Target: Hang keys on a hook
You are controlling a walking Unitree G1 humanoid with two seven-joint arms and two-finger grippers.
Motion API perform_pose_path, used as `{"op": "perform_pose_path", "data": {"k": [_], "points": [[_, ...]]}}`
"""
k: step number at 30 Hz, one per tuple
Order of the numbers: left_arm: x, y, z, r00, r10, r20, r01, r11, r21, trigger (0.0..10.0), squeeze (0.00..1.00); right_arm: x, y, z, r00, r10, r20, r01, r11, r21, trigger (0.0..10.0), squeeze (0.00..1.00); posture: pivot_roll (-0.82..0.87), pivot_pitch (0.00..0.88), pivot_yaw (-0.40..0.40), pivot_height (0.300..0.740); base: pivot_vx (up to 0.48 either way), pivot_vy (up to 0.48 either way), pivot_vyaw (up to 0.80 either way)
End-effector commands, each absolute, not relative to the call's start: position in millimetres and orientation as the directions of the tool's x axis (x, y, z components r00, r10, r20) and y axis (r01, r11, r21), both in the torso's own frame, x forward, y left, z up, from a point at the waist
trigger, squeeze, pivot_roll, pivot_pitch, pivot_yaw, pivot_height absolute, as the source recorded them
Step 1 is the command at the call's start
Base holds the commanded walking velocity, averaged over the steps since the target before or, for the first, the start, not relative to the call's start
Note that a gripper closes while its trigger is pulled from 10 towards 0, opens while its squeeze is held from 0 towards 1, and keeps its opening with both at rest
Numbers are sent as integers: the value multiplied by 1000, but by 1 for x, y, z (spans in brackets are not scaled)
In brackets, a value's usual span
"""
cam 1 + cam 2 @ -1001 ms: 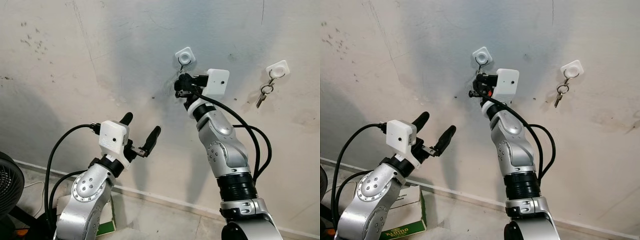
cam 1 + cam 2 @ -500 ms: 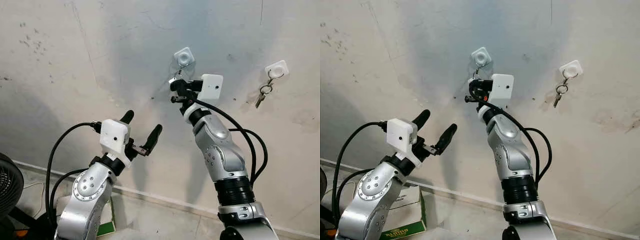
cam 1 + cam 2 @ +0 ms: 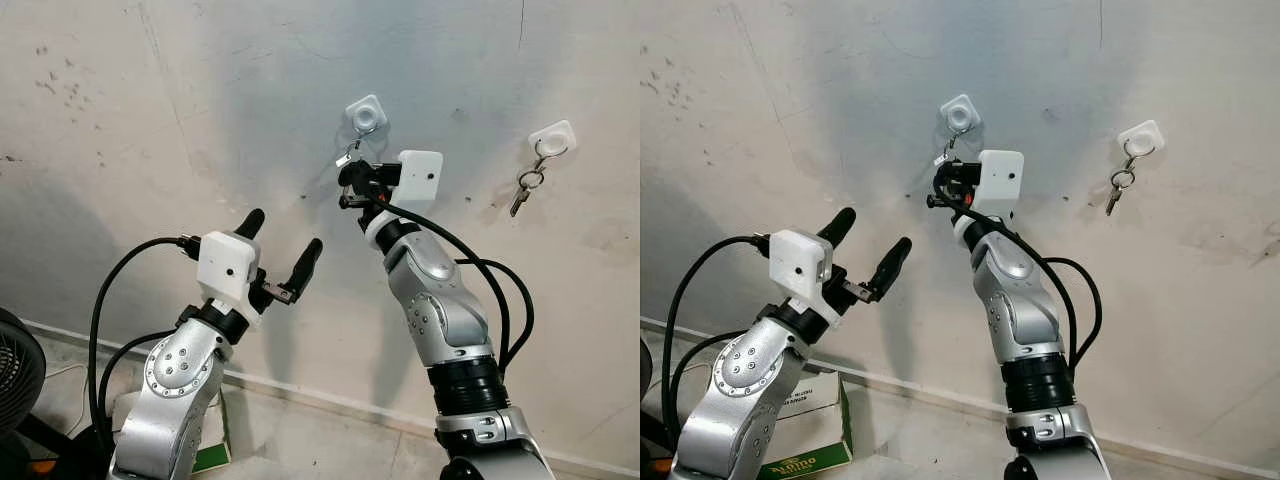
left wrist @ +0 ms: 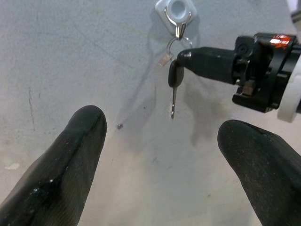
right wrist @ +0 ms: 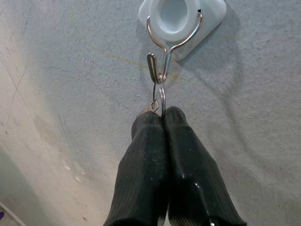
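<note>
Below the hook (image 5: 162,52), the right end effector (image 5: 162,117) pinches the hanging keys (image 4: 175,80).

From the head you have two eye views looking forward at a wall (image 3: 120,120), standing back far enough to take in both arms and the floor edge below. They share nearly the whole scene: the near hook (image 3: 367,113), the far-right hook (image 3: 1141,137) and both grippers. Your left wrist camera looks past its own fingers (image 4: 70,155) toward the same near hook (image 4: 178,9) from a short way off. Your right wrist camera sits very near that hook, looking along the right gripper (image 5: 162,117).
</note>
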State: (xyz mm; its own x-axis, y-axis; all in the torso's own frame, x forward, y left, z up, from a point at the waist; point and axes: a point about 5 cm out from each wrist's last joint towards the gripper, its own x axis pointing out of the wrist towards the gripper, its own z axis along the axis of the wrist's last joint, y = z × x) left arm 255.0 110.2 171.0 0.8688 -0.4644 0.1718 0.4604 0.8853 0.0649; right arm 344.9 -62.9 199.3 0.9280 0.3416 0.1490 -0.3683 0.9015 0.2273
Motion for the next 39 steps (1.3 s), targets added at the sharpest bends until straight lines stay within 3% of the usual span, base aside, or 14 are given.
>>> {"op": "perform_pose_path", "data": {"k": [1, 12, 17, 20, 32, 39], "points": [[257, 112, 173, 872, -455, 179, 448, 891, 78, 10000, 0, 340, -54, 173, 923, 384, 31, -380, 892, 246, 10000, 1000, 146, 0, 12, 740, 0, 0, 0], [257, 113, 171, 876, -450, 171, 444, 893, 75, 10000, 0, 339, -56, 170, 924, 383, 19, -378, 900, 217, 10000, 1000, 147, 0, 12, 740, 0, 0, 0], [257, 113, 170, 878, -448, 169, 441, 894, 74, 10000, 0, 330, -63, 163, 919, 393, 24, -393, 911, 126, 10000, 1000, 148, 0, 11, 740, 0, 0, 0], [256, 115, 170, 882, -441, 166, 435, 897, 76, 10000, 0, 314, -77, 157, 920, 390, 50, -391, 921, 12, 10000, 1000, 146, 0, 8, 740, 0, 0, 0], [230, 138, 146, 930, -362, 56, 356, 929, 96, 10000, 0, 270, -128, 150, 962, 271, 39, -269, 962, -48, 10000, 1000, 113, 8, 9, 740, 0, 0, 0], [217, 159, 136, 981, -195, -21, 196, 973, 122, 10000, 0, 261, -157, 151, 991, 136, -6, -136, 987, -87, 10000, 1000, 116, 3, 0, 740, 0, 0, 0]]}}
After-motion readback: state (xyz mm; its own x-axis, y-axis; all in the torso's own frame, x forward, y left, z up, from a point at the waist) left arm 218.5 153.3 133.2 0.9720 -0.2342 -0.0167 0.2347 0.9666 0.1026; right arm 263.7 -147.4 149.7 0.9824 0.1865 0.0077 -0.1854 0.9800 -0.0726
